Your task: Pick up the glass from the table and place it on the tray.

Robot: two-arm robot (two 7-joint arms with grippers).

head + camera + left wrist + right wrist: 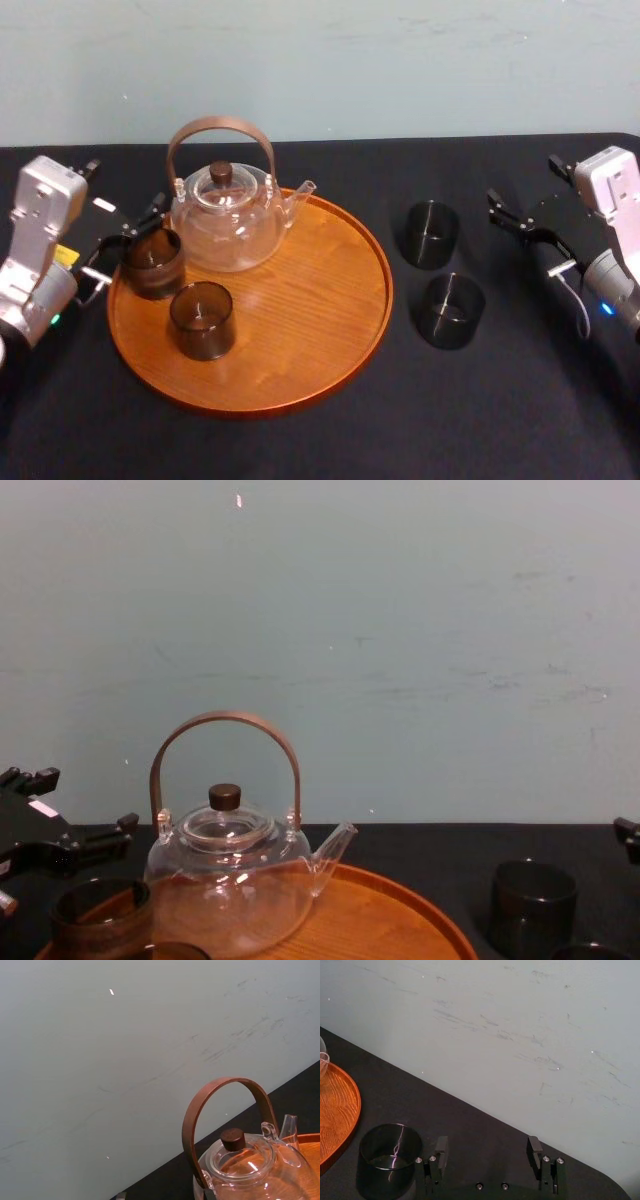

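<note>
Left gripper [125,243], jaws wide open, at glass [152,262] on tray [300,370]

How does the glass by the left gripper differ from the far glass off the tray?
The left glass stands on the tray, next to the teapot; the far glass stands on the black table. The left gripper, jaws open, is right at the left glass; the right gripper, jaws open, is apart from the far glass, which lies outside them. Both are dark, short and upright.
</note>
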